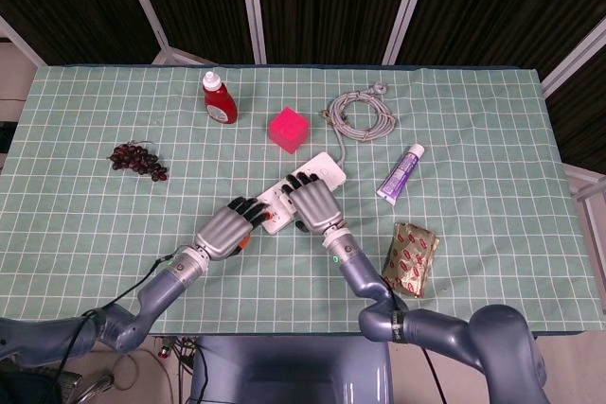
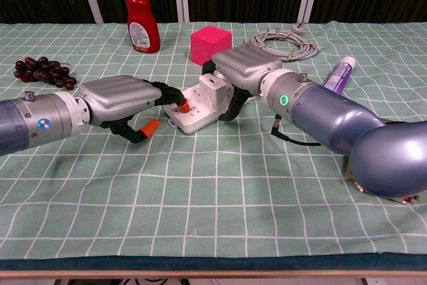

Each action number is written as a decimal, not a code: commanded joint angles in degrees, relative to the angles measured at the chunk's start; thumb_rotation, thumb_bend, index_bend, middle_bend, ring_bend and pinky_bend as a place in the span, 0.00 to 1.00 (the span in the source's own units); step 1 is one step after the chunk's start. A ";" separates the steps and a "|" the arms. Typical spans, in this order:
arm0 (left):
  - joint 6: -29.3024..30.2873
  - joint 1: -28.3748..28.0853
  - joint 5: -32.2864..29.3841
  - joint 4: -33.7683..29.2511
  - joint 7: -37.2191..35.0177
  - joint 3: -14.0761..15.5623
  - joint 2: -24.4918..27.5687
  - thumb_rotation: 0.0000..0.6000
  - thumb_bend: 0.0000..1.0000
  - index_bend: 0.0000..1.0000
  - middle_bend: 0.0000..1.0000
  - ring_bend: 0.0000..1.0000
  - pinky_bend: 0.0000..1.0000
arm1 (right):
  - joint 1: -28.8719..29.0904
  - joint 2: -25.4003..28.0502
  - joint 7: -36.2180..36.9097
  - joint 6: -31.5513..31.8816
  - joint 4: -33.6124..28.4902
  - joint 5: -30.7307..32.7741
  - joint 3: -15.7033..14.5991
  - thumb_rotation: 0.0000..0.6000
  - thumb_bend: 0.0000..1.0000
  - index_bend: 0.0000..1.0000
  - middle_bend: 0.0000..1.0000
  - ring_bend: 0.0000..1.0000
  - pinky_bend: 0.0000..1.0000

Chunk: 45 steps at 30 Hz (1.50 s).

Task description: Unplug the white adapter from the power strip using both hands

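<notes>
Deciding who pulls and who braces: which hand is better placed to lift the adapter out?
Right hand: its fingers straddle the white adapter. Left hand presses the power strip end, suited to bracing.

A table covered with a green checked cloth (image 1: 492, 120) is seen; a red sauce bottle (image 1: 220, 99), pink cube (image 1: 290, 130), dark grape bunch (image 1: 137, 159), coiled grey cable (image 1: 360, 113), purple tube (image 1: 401, 174), foil packet (image 1: 410, 255) and white power strip (image 2: 200, 108) are laid on it.

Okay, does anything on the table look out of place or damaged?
Nothing looks spilled or broken. The power strip lies diagonal to the tablecloth grid, and the snack packet looks crumpled. The ketchup bottle stands upright.
</notes>
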 commanded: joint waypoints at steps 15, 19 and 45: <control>-0.19 -0.07 0.50 0.56 -0.97 -0.01 -0.69 1.00 0.64 0.22 0.15 0.08 0.16 | 0.08 -0.96 1.07 -0.24 1.47 -1.06 -0.21 1.00 0.56 0.49 0.26 0.23 0.34; -0.09 0.02 0.57 0.45 -0.87 0.09 -0.62 1.00 0.64 0.22 0.15 0.08 0.16 | 0.04 -0.66 0.65 0.19 0.68 -1.32 -0.11 1.00 0.64 0.54 0.26 0.23 0.34; -0.25 0.06 -0.31 0.13 0.01 0.14 -1.08 1.00 0.64 0.22 0.15 0.08 0.16 | -1.04 2.28 -4.05 3.49 -6.24 1.11 1.35 1.00 0.75 0.75 0.27 0.23 0.35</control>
